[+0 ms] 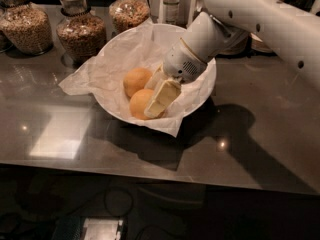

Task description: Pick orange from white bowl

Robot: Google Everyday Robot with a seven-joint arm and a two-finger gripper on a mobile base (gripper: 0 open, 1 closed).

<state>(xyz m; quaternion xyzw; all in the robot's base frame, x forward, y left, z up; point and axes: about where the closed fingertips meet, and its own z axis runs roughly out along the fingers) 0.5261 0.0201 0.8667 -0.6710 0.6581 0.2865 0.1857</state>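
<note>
A wide white bowl [209,90] lined with crumpled white paper [95,78] stands on the dark glossy counter. Two oranges lie in it: one toward the back [135,79] and one nearer the front [138,103]. My gripper [154,109] comes in from the upper right on the white arm [250,14] and reaches down into the bowl. It rests against the right side of the front orange and covers part of it. The back orange sits free, just left of the gripper's wrist.
Three glass jars of grains or nuts [80,33] stand behind the bowl at the left, with a bottle [171,1] behind it. Stacked white dishes [260,43] sit at the back right behind the arm. The counter's front edge [150,173] runs across below.
</note>
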